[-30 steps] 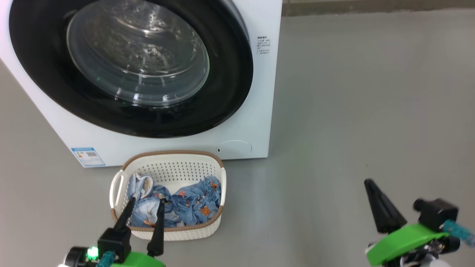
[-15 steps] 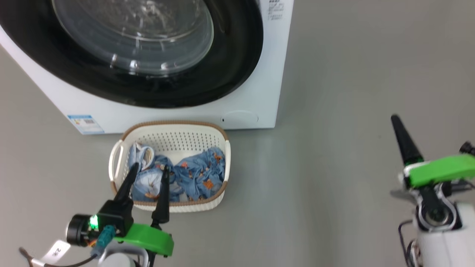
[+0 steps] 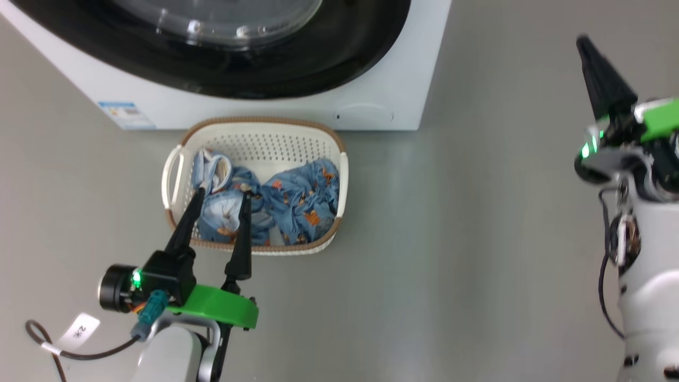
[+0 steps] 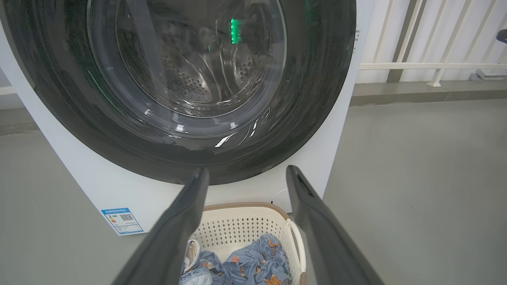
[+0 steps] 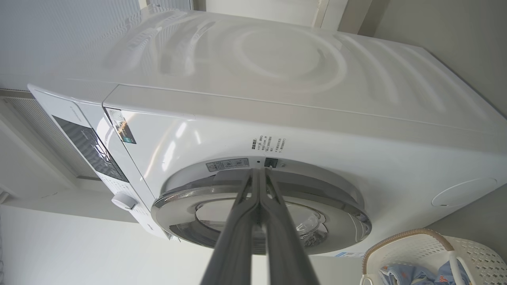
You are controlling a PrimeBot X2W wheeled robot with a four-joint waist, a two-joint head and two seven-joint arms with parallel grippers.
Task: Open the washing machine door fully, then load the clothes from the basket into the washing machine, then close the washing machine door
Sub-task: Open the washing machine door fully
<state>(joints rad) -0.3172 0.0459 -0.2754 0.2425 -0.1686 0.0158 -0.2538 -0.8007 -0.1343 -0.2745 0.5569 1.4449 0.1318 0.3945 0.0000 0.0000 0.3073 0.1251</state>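
The washing machine [image 3: 395,79] stands at the top of the head view, its door [image 3: 339,58] slightly ajar. Before it on the floor sits the basket [image 3: 254,135] holding the clothes [image 3: 302,199]. My left gripper [image 3: 223,190] hangs open over the basket's left half, fingertips well above the fabric and nothing between them. In the left wrist view the door [image 4: 182,158] fills the top, with the basket [image 4: 245,221] and clothes [image 4: 253,261] below the open fingers [image 4: 313,233]. My right gripper [image 3: 586,45] is shut and empty, raised at the right; its tips [image 5: 259,174] point at the door's rim [image 5: 336,237].
Open grey floor [image 3: 477,239] stretches to the right of the machine and basket. A blue label [image 3: 126,115] marks the machine's lower left corner. A white railing [image 4: 427,65] runs behind at the right. The control panel and knob [image 5: 123,201] show on the machine's front.
The head camera has tilted down, so machine and basket slid up the picture. My right gripper, still shut, has risen and moved forward toward the machine. The left gripper stays open over the basket.
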